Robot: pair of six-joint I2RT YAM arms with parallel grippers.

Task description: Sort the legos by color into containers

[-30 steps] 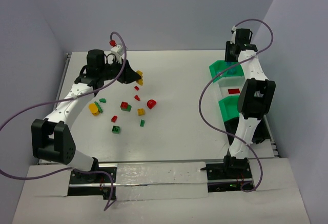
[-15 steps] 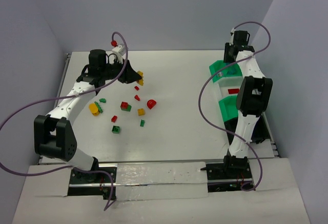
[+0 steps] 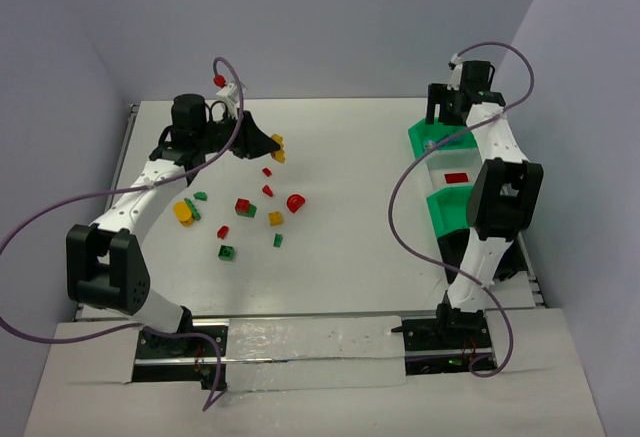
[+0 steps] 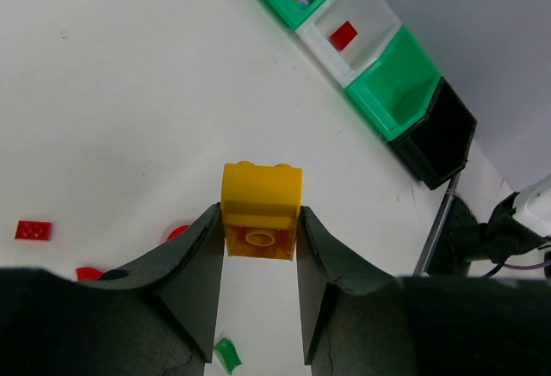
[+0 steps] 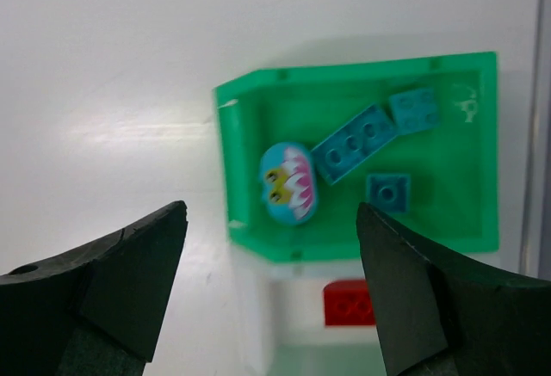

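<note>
My left gripper (image 3: 277, 147) is shut on a yellow lego (image 4: 262, 208), held clear of the table above the loose pile. The pile holds red (image 3: 295, 201), yellow (image 3: 275, 219) and green (image 3: 228, 252) legos at left centre. My right gripper (image 3: 445, 109) hangs open and empty over the far green container (image 5: 228, 178). That container holds blue legos (image 5: 353, 144) and a round blue piece (image 5: 288, 182). Beside it, a white bin (image 3: 437, 169) holds a red lego (image 5: 349, 301), followed by another green container (image 3: 445, 207).
The row of bins runs along the right edge, ending in a black bin (image 4: 439, 139) nearest the arm bases. A purple cable (image 3: 400, 187) loops off the right arm beside the bins. More legos (image 3: 183, 211) lie under the left arm.
The right gripper has opened wide over the far green container. The left gripper has barely moved with the yellow lego still in it.
</note>
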